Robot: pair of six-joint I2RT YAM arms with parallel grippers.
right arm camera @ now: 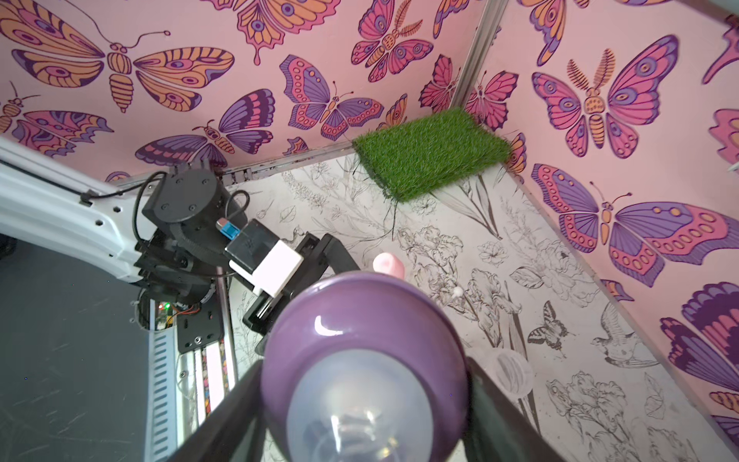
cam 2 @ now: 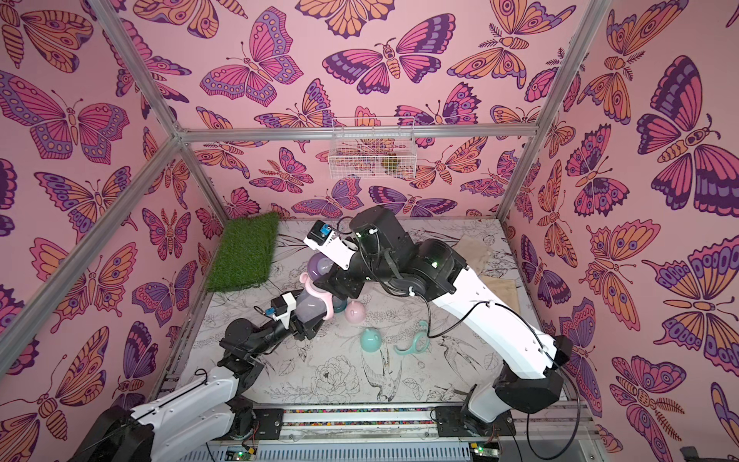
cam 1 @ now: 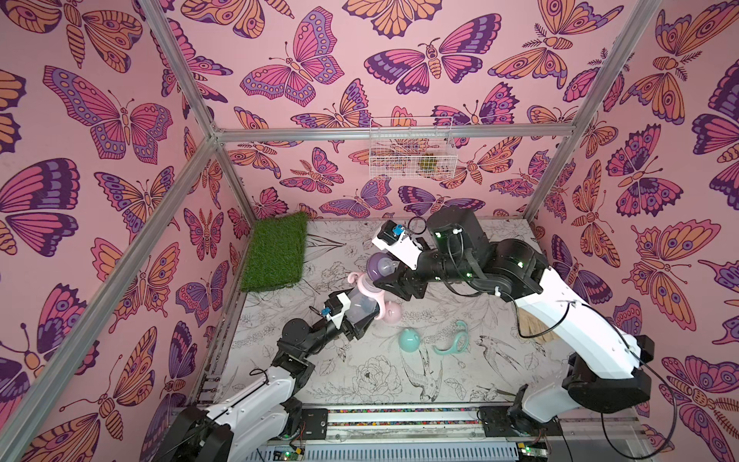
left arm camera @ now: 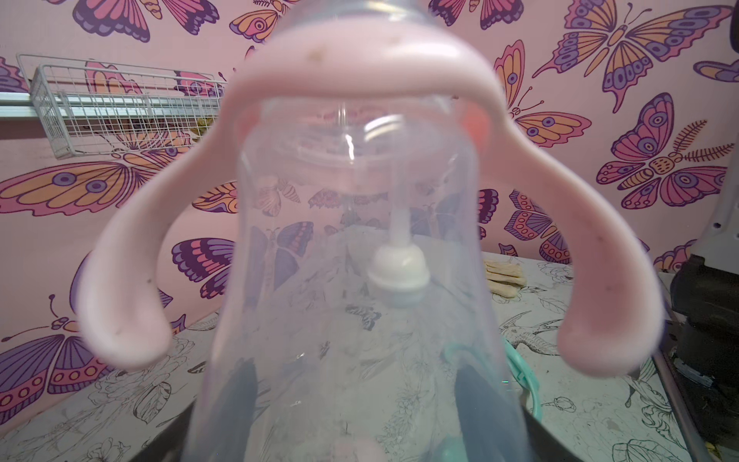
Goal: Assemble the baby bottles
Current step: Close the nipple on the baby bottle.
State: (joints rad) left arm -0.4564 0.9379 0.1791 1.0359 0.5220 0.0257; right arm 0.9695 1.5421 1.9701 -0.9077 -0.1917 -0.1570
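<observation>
1. Two main risks at the joining of collar and neck. First, cross-threading or a jammed start, from the purple nipple collar (cam 1: 378,270) brought askew onto the mouth of the tilted clear bottle (cam 1: 362,308). Second, a slip of the smooth bottle wall within the grip, from any twist or push along its length. Likely outcome: a fall onto the surface (cam 1: 360,380) near the pink dome cap (cam 1: 392,314).
2. One lesser risk: a snag on the pink twin-handled ring (left arm camera: 360,68), seated round the bottle's shoulder, handles flaring out to either side close to the incoming collar.
3. Pose, left pincer (left arm camera: 360,392): clenched on the lower body of the bottle, dark fingers (left arm camera: 244,388) visible through the clear wall. Arm low, reaching up and away from its base, bottle mouth raised toward the far wall.
4. Pose, right pincer (right arm camera: 364,400): clenched on the collar's sides, nipple toward its own wrist, open underside turned away toward the bottle. Arm arched high over the middle of the surface, forearm folded back and down.
5. Collar just beside the bottle's mouth in both top views. Cannot tell whether touching or apart, nor whether squarely aligned.
6. Lying loose on the surface, apart from both pincers: teal dome cap (cam 1: 410,340) and teal twin-handled ring (cam 1: 452,340), near each other. Second bottle not clearly in view.
</observation>
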